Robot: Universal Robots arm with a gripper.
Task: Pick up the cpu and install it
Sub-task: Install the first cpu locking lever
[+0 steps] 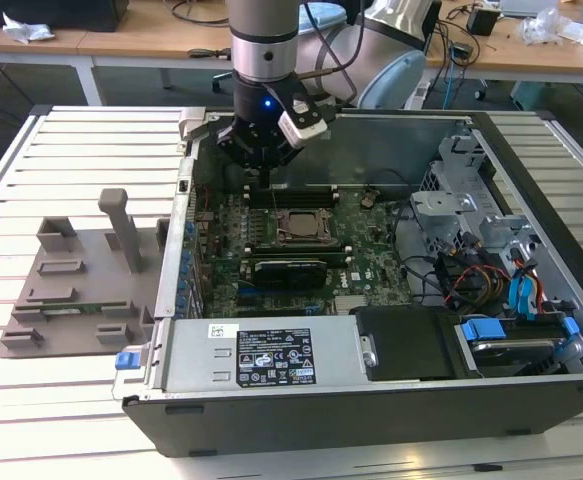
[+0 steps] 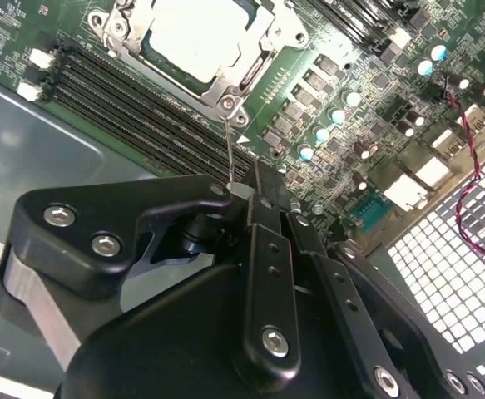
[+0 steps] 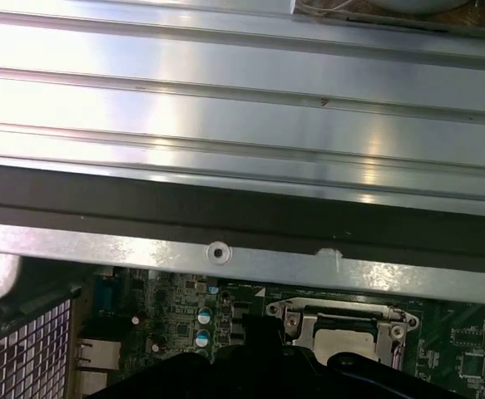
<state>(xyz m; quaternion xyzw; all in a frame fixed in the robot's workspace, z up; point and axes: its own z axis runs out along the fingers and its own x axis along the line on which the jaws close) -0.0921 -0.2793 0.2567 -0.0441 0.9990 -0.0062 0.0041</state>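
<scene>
One arm works over the open computer case (image 1: 391, 400), which lies on its side on a slatted desk (image 1: 91, 160) in the exterior view, with its motherboard (image 1: 361, 240) facing up. The gripper (image 1: 261, 150) hangs over the far edge of that board, just beyond the socket frame (image 1: 293, 225), and a thin tip below it points down toward the memory slots at the frame's far side. At the exterior view's left, outside the case, a grey fixture tray (image 1: 71, 290) rests on the desk, well apart from the arm. In the second wrist view the cpu (image 2: 199, 33) lies flat inside the metal socket frame (image 2: 225, 83), its pale top facing up, so it appears to be already seated where the task wants it. The gripper (image 2: 250, 199) shows here as black links drawn together to a narrow point, the jaws closed with nothing between them, and a thin wire lever (image 2: 230, 145) rises from the frame's corner right up to that point; whether they touch is unclear. That placement suggests the work now concerns the socket latch rather than the chip. In the first wrist view the case's steel wall (image 3: 225, 253) crosses the scene, with the desk's slats beyond it, and the cpu (image 3: 346, 341) sits in its frame (image 3: 342, 312) on the board.
</scene>
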